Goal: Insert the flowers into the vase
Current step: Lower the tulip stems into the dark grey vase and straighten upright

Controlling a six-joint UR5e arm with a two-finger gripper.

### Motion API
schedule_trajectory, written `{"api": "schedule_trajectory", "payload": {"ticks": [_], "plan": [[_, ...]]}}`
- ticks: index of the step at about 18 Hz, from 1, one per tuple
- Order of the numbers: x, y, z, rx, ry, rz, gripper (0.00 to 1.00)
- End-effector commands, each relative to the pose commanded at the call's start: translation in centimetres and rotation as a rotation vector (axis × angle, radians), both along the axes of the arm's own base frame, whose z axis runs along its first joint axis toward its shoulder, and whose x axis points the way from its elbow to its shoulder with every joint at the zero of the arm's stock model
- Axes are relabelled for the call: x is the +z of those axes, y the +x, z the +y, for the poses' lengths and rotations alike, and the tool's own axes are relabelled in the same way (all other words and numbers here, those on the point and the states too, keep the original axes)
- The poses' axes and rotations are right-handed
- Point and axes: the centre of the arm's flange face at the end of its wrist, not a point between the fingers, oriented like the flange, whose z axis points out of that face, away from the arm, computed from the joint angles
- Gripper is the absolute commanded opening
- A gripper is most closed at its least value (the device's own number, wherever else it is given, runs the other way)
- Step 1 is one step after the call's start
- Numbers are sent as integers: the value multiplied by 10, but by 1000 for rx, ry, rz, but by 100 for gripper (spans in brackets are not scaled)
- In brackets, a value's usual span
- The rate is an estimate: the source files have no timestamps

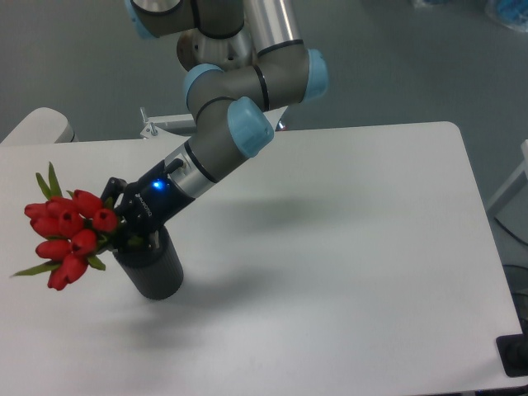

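Note:
The flowers (pixel 68 235), a bunch of red tulip buds with green leaves, hang tilted to the left, above the table's left side. The dark grey cylindrical vase (pixel 155 271) stands upright on the white table (pixel 346 247), just right of the buds. My gripper (pixel 124 224) is black, comes in from the upper right and sits right at the vase's rim. It is shut on the flowers' stems. The stem ends and the vase's mouth are hidden behind the gripper, so I cannot tell how deep the stems reach.
The arm (pixel 227 136) slants over the table's back left part. A metal bracket (pixel 153 125) sits at the back edge. A rounded white object (pixel 37 125) lies beyond the back left corner. A black item (pixel 516 355) is at the right front edge.

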Motion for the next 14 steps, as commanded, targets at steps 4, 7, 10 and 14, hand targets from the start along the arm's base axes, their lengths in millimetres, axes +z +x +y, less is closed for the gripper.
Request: {"api": "schedule_trajectory", "payload": {"ticks": [4,7,10,14], "plan": [[0,-5,-1,10,-4,-4,92],[0,-15,-7,29,-3,-3,100],[0,-19,-10,42,-8,-10,100],[-2,-35,-20,68,-5,-6,100]]}}
